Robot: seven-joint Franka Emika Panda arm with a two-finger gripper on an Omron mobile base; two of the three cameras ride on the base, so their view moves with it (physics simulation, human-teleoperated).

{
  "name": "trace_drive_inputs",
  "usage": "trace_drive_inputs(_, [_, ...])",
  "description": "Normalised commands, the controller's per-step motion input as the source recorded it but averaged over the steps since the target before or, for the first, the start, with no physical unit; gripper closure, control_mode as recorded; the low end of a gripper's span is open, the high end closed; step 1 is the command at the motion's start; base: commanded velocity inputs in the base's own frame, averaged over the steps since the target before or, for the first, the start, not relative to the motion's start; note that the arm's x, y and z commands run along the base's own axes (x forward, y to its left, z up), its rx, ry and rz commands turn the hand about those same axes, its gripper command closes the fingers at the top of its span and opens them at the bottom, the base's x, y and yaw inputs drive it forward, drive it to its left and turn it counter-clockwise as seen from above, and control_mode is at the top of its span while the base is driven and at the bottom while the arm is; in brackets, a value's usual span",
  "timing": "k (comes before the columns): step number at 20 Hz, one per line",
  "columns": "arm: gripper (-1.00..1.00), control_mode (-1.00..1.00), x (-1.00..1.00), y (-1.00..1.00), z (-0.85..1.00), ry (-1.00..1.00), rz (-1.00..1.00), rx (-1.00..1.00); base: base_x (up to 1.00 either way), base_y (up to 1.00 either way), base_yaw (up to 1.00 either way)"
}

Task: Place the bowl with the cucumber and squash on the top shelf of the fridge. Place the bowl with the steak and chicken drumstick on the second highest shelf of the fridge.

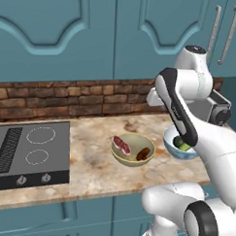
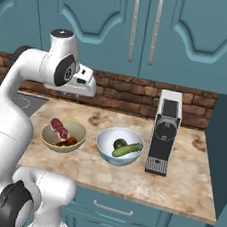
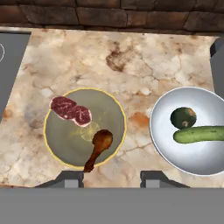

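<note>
The tan-yellow bowl (image 1: 133, 150) (image 2: 63, 135) (image 3: 85, 129) sits on the marble counter with the steak (image 1: 121, 144) (image 2: 59, 127) (image 3: 71, 110) and chicken drumstick (image 1: 143, 153) (image 2: 67, 141) (image 3: 98, 146) in it. To its right stands the white bowl (image 1: 173, 145) (image 2: 106, 147) (image 3: 192, 153), which holds the cucumber (image 2: 127, 150) (image 3: 199, 134) and the squash (image 2: 120, 143) (image 3: 183, 117). My gripper (image 2: 71, 93) (image 3: 112, 177) hangs high above the counter, over the tan bowl's near side. It is open, with nothing between its fingers. The fridge shelves are out of view.
A dark coffee machine (image 2: 164, 132) (image 3: 217, 57) stands right of the white bowl. A black cooktop (image 1: 31, 150) (image 3: 11, 65) lies at the counter's left. A brick backsplash (image 1: 67, 96) and teal wall cabinets (image 2: 145, 34) rise behind.
</note>
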Motion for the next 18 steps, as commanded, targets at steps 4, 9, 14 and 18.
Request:
trace_drive_inputs(4, [-1.00,-1.00,-0.62,-0.53,-0.09,-0.02,-0.17,0.04,0.00,0.00,0.00])
trace_drive_inputs(9, [-1.00,-1.00,-0.61,-1.00,-0.46,0.11,-0.49,0.09,0.00,0.00,0.00])
trace_drive_inputs(14, [-1.00,-1.00,-0.09,-1.00,-0.80,0.24,-0.63,0.12,0.00,0.00,0.00])
trace_drive_inputs(18, [-1.00,-1.00,0.12,-0.63,-0.71,0.22,-0.52,0.16,0.00,0.00,0.00])
